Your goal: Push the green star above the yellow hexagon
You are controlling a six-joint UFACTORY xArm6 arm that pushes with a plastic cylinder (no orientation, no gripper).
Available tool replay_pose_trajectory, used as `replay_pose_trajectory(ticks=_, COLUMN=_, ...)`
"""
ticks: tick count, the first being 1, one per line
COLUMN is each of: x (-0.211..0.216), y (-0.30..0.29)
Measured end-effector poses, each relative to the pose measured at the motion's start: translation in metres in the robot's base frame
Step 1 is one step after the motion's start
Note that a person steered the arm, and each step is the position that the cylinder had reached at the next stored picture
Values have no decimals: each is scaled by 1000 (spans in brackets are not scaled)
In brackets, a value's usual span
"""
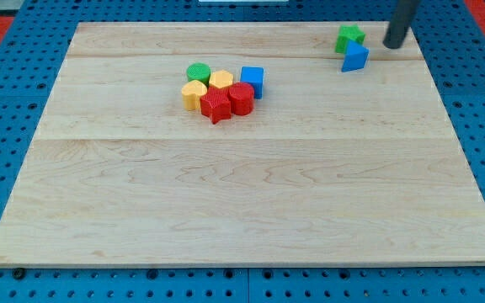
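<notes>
My tip [393, 45], a plain dark rod with no end effector jaws to part or close, sits at the view's upper right, just right of the ridged green star [349, 37]. The blue block [354, 57], perhaps a wedge, touches the star below. The yellow hexagon [194, 93] lies well left in the cluster on the pale wooden surface [242, 194].

Green star [349, 37] at top right, yellow hexagon [194, 94] in the cluster at upper left of centre.

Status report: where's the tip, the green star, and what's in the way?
My tip right of green star, apart. Star far right of yellow hexagon. Blue block touching star below.
</notes>
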State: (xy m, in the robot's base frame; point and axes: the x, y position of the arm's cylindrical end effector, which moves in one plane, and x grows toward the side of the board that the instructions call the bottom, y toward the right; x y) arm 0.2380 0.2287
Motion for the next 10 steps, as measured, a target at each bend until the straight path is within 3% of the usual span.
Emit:
replay_pose_trajectory(ticks=3, x=-10, y=-63)
replay_pose_trajectory(ticks=8, x=41, y=-128)
replay_pose_trajectory(ticks=10, x=67, y=-106)
